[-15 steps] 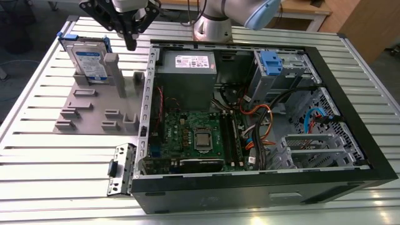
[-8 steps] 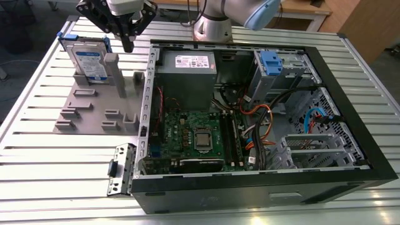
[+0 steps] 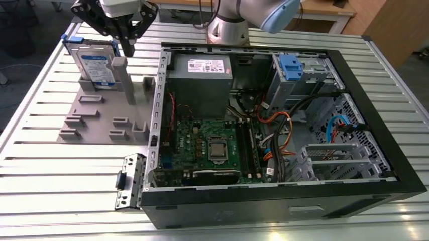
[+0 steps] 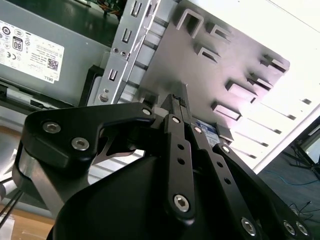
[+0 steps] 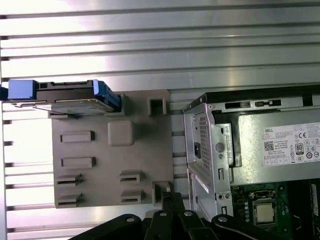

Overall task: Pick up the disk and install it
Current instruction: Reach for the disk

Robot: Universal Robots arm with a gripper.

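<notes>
Single arm over a slatted metal table (image 3: 40, 165), seen in the exterior view and both wrist views. The arm (image 3: 231, 22) rises behind the open computer case (image 3: 375, 150) and reaches toward the exterior view's left, carrying the gripper (image 3: 127, 49) with its fingers pointing straight down at the table. The fingers are pressed together to a single tip and grasp nothing; both wrist views likewise show the two black finger bars meeting at the tip of the gripper (image 4: 179, 97) (image 5: 172, 196). The tip hangs over the grey plastic holder (image 3: 100, 118), just to the exterior view's right of the disk (image 3: 96, 64) and apart from it. The disk stands upright on edge in a slot at the far end of the holder, its white and blue label facing the exterior camera and its blue bracket around the edges; in the first wrist view the disk (image 5: 75, 97) appears edge-on at the holder's (image 5: 110, 160) end. The holder lies on the table just beside the case, on the exterior view's left. Inside the case lie a grey power supply box (image 3: 201, 88) with a white sticker, a green circuit board (image 3: 204, 145), and a blue latch (image 3: 290, 65) on the drive cage.
</notes>
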